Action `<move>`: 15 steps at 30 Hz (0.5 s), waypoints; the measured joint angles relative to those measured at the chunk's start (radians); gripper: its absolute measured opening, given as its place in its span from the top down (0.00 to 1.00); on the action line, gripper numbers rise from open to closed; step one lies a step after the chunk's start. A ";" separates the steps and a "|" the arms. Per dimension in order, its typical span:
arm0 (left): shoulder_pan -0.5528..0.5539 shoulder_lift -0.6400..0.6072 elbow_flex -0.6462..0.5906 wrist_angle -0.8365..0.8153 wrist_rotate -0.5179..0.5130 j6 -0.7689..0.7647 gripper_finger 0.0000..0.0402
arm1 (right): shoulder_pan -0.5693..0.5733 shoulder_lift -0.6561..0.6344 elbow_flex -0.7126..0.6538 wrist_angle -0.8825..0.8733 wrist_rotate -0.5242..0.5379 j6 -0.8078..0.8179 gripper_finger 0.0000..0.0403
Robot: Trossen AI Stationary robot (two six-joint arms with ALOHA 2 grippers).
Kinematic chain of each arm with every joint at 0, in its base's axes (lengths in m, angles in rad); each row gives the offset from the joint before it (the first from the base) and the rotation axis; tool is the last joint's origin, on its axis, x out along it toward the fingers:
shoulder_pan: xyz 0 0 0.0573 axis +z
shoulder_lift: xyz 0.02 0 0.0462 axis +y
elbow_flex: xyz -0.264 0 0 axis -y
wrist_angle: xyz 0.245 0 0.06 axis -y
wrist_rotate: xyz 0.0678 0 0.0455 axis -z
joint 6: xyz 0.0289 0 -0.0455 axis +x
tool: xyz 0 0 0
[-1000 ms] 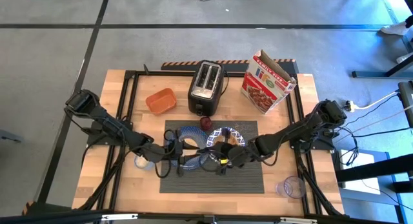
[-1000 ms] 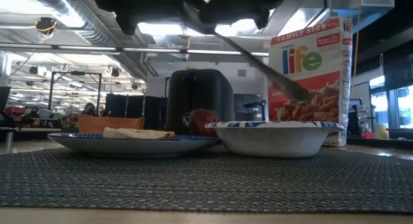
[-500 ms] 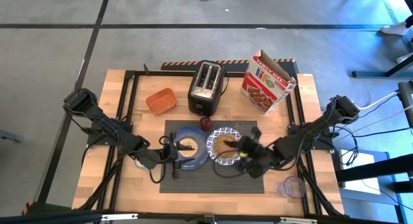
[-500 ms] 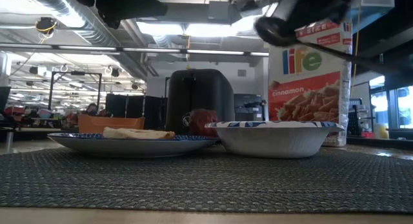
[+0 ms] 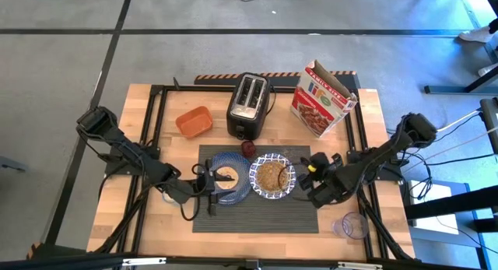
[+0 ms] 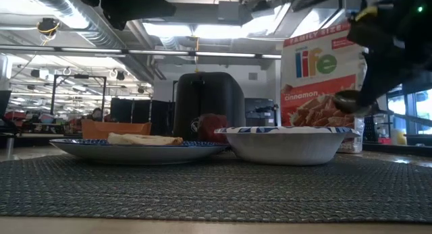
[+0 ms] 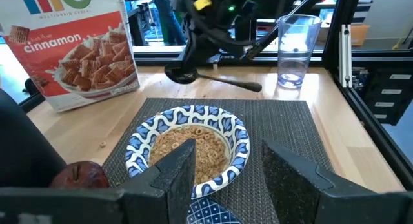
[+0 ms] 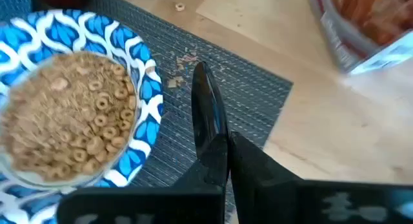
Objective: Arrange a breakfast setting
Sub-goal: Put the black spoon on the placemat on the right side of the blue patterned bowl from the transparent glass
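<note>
The dark grey placemat carries the dark blue plate with a bagel on it. Beside it stands the blue-and-white bowl, filled with cereal. The dark red apple stands at the mat's far edge. My right gripper is to the right of the bowl, over the mat's right edge, shut on the metal spoon. My left gripper is open and empty at the plate's left side; its wrist view faces the bowl. My right gripper pinches the spoon's handle between its two fingers. The spoon lies across the fingers. It is lifted clear of the table, and its bowl end hangs higher than the bowl's rim, to the right of the bowl.
The black toaster, the orange tub and an open cereal box stand along the far side. A clear plastic cup stands near the front right. A black frame runs round the tabletop.
My right gripper has carried the spoon from over the bowl toward the table's right edge and down, so its bowl end now hangs beside the bowl, higher than its rim. My left gripper has stayed almost in place at the plate's left side.
</note>
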 joint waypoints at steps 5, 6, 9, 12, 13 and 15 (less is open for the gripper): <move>0.000 0.000 0.000 0.000 0.000 0.000 0.58 | -0.027 -0.149 -0.166 0.216 -0.014 0.013 1.00; 0.000 0.001 0.000 0.001 0.000 0.000 0.58 | -0.034 -0.181 -0.205 0.272 -0.012 0.005 1.00; 0.000 0.002 0.000 0.001 0.000 0.000 0.58 | -0.058 -0.254 -0.320 0.446 -0.011 -0.016 1.00; 0.000 0.002 0.000 0.001 0.000 0.000 0.58 | -0.079 -0.284 -0.419 0.585 -0.005 -0.020 1.00; 0.000 0.002 0.000 0.001 0.000 0.000 0.58 | -0.085 -0.290 -0.444 0.624 0.000 -0.021 1.00; 0.000 0.002 0.000 0.001 0.000 0.000 0.58 | -0.097 -0.289 -0.489 0.694 0.000 -0.021 1.00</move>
